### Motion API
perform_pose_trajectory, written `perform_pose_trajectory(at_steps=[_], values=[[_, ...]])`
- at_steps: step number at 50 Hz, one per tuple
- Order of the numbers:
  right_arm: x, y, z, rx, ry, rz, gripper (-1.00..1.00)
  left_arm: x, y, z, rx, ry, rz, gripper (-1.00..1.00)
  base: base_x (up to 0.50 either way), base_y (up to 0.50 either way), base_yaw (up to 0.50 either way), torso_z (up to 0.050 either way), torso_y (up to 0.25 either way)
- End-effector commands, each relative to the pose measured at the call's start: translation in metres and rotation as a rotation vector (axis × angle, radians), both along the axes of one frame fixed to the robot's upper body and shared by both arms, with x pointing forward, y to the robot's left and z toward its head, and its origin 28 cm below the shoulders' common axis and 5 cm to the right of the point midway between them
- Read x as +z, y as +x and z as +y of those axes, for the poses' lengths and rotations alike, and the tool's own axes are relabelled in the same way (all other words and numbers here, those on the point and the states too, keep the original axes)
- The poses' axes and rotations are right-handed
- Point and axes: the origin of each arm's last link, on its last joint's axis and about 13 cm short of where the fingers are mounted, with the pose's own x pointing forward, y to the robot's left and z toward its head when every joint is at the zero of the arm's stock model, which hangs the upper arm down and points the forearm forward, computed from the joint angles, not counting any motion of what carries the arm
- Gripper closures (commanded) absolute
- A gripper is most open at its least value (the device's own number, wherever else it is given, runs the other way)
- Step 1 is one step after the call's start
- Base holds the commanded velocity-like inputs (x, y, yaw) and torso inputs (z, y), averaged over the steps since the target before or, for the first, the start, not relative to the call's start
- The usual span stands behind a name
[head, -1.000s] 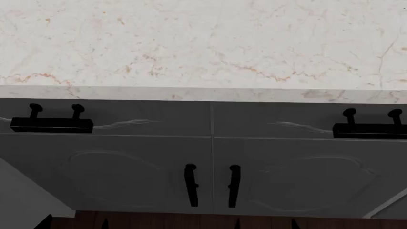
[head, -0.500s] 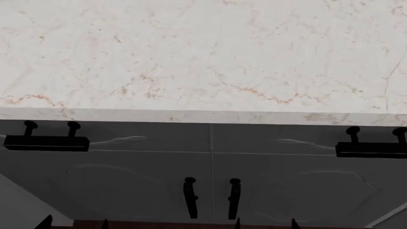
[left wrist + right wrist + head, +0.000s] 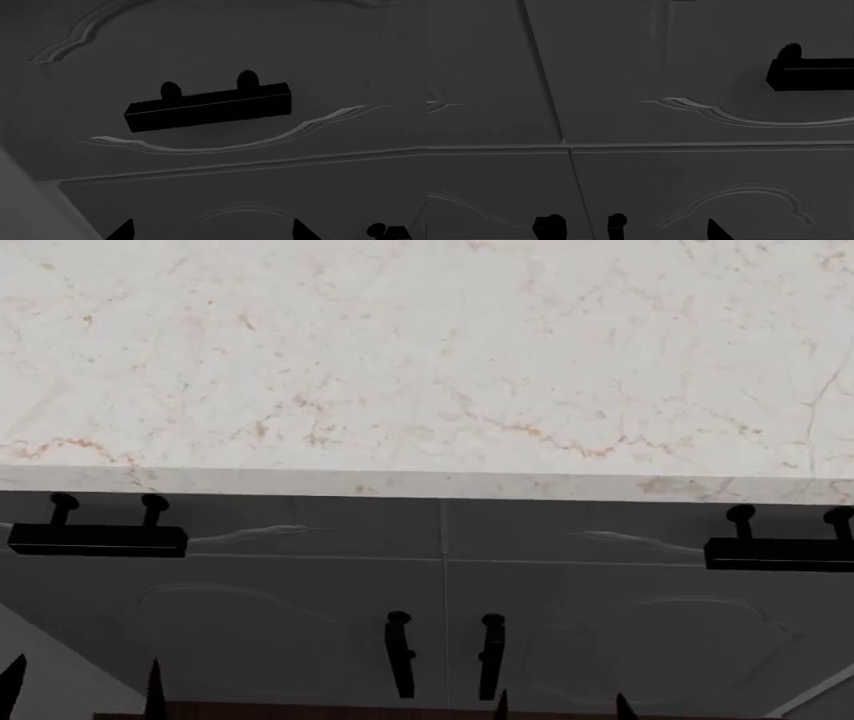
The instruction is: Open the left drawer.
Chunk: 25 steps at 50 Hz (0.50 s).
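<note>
The left drawer (image 3: 320, 515) is a shallow dark-grey front with wavy trim, shut flush under the marble counter. Its black bar handle (image 3: 96, 538) sits on two knobbed posts at the far left. My left gripper (image 3: 83, 692) is open and empty, its two fingertips (image 3: 154, 688) showing below the handle, apart from it. In the left wrist view the handle (image 3: 207, 106) is centred ahead of the open left gripper (image 3: 212, 233), with a gap between them. My right gripper (image 3: 562, 708) is open and empty, low before the doors; one fingertip (image 3: 717, 231) shows in the right wrist view.
A matching right drawer front (image 3: 601, 525) with its own bar handle (image 3: 781, 552) lies beside the left one. Below are taller grey doors (image 3: 267, 640) with vertical black handles (image 3: 399, 655). The marble counter (image 3: 427, 360) overhangs the drawers.
The head view has lifted, so the counter edge sits lower in it. My left gripper's fingertips have risen and shifted left, closer under the left handle. The drawer stays shut.
</note>
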Motion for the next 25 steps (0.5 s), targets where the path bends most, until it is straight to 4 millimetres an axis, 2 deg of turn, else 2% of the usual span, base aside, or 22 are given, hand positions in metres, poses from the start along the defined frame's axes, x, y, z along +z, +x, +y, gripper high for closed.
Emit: perform_pose_trajectory(at_steps=[1,10,12,13,16,20,25], values=[[0.001,-0.001,0.001,0.001,0.005,0.005,-1.00,0.009,0.013,0.015,0.085,0.267,-0.054,-1.00,0.00,0.00,0.00,0.000,0.000],[0.001,0.000,0.001,-0.001,0.007,0.007,-1.00,-0.001,0.019,0.022,0.085,0.478,-0.032,-1.00,0.00,0.00,0.00,0.000,0.000],[0.000,0.000,0.001,-0.004,0.005,0.013,-1.00,0.001,0.019,0.023,0.085,0.503,-0.031,-1.00,0.00,0.00,0.00,0.000,0.000],[0.000,0.000,0.001,-0.003,0.008,0.016,-1.00,0.002,0.020,0.024,0.095,0.582,-0.044,-1.00,0.00,0.00,0.00,0.000,0.000],[0.000,0.001,0.001,-0.010,-0.001,0.027,-1.00,0.004,0.020,0.024,0.094,0.632,-0.041,-1.00,0.00,0.00,0.00,0.000,0.000],[-0.002,0.002,0.002,-0.007,0.001,0.038,-1.00,0.005,0.022,0.025,0.097,0.794,-0.047,-1.00,0.00,0.00,0.00,0.000,0.000],[-0.002,0.002,0.002,-0.010,0.000,0.040,-1.00,0.010,0.024,0.025,0.088,0.856,-0.052,-1.00,0.00,0.00,0.00,0.000,0.000]])
